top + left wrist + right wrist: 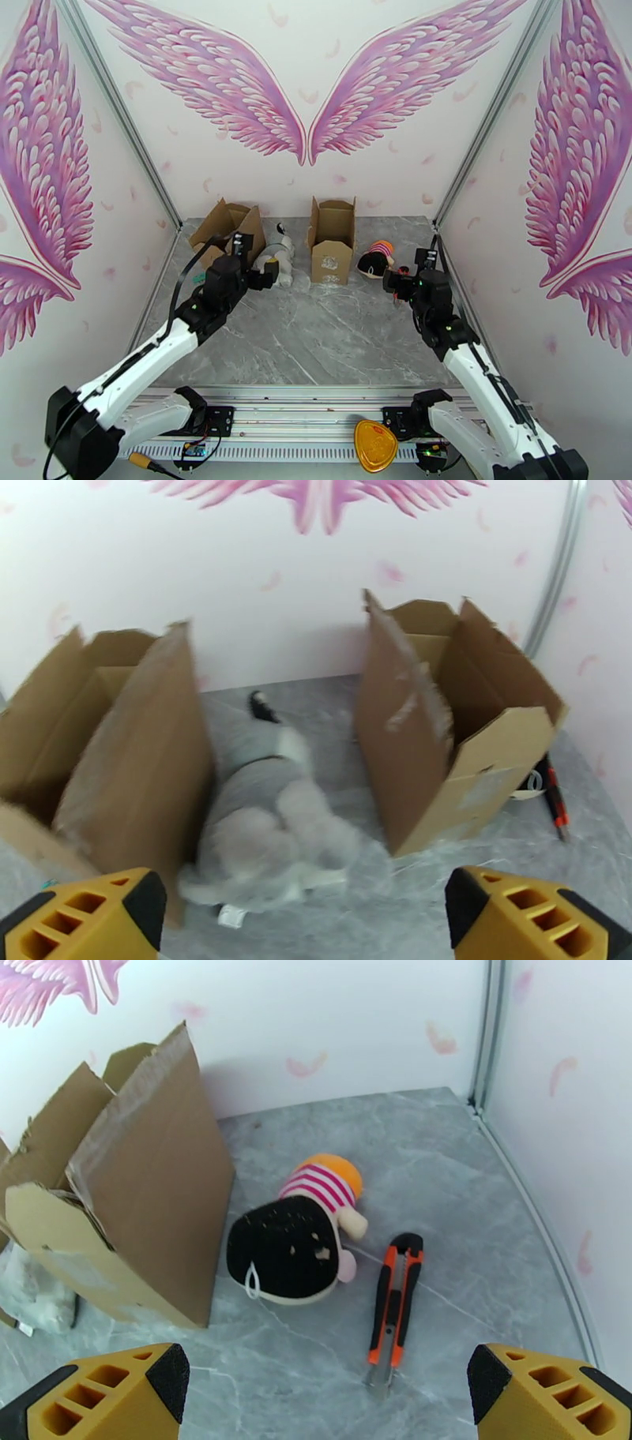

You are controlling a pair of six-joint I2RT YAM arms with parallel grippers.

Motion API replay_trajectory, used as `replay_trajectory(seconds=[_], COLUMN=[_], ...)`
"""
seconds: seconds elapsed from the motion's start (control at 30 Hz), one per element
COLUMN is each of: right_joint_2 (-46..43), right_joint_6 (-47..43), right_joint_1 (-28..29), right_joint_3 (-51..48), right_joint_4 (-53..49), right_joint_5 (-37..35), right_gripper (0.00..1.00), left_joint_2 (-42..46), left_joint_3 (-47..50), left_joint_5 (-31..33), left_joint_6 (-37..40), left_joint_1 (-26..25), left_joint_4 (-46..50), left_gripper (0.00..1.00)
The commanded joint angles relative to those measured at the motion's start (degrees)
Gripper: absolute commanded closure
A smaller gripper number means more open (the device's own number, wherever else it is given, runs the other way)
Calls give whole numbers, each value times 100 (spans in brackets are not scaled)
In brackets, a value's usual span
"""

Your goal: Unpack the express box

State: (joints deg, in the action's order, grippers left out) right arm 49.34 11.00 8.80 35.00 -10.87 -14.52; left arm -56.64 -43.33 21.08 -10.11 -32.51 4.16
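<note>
by my judgement the unpacking is almost finished. two cardboard boxes stand at the far side of the table [316, 339], well apart from each other, and both have their flaps up. the left box [229, 225] leans a little, and the right box [332, 249] stands upright. a grey plush toy [268, 827] lies on the table between them, just beside the wall of the left box. a doll [304, 1240] with black hair and a pink striped shirt lies on its side, just to the right of the right box. so one toy is out next to each box, and the opening step looks done.

an orange and black cutter [393, 1307] rests flat on the table near the doll, apart from it, and nobody holds it.

your left gripper [308, 922] is spread wide and empty. it hovers in front of the grey plush toy without touching it. your right gripper [316, 1402] is also spread wide and empty, and it hovers above the bare table in front of the doll and the cutter.

what is left i cannot say for sure. the left wrist view looks a little into both boxes, but the bottoms are dark or hidden by the flaps. you should check that nothing remains inside. if they are empty, i think only the return of the arms remains.
</note>
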Motion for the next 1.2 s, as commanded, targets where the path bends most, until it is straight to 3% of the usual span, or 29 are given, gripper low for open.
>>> replay_trajectory(seconds=[0.0, 0.1, 0.2, 0.27, 0.3, 0.43, 0.63, 0.73, 0.97, 1.03, 1.17], right_joint_2=[48, 387, 839, 1118, 1165, 1776, 2678, 2917, 3976, 3874, 3921], right_joint_6=[-205, -417, -613, -668, -672, -850, -798, -795, -1000, -1161, -1223], right_joint_1=[30, 34, 23, -15, -30, -255, -495, -612, -652, -613, -498], right_joint_3=[-442, -911, -1540, -1889, -1833, -1931, -1480, -1327, -1409, -1264, -1191], right_joint_4=[576, 1342, 2667, 3535, 3431, 4704, 5163, 5217, 6483, 6013, 5952], right_joint_5=[-553, -724, -855, -723, -671, -113, 617, 901, 1630, 1857, 1653], right_gripper=[1, 1, 1, 1, 1, 1, 1, 1, 1, 1, 1], left_joint_2=[941, 1462, 1337, 1046, 883, -228, -1700, -2078, -2869, -3161, -3103], left_joint_3=[1041, 2049, 2550, 2527, 2515, 2252, 2647, 2525, 2781, 2768, 2474], left_joint_5=[1597, 2035, 1749, 1531, 1440, 907, 346, 163, -743, -829, -700], left_joint_6=[296, 437, 262, 131, 225, 791, 999, 1317, 1058, 1114, 1068], left_joint_1=[53, 430, 1085, 1498, 1613, 1968, 2417, 2519, 3014, 3006, 3014], left_joint_4=[-468, -1134, -1746, -1916, -2147, -2787, -4987, -5318, -6479, -6810, -6126], left_gripper=[1, 1, 1, 1, 1, 1, 1, 1, 1, 1, 1])
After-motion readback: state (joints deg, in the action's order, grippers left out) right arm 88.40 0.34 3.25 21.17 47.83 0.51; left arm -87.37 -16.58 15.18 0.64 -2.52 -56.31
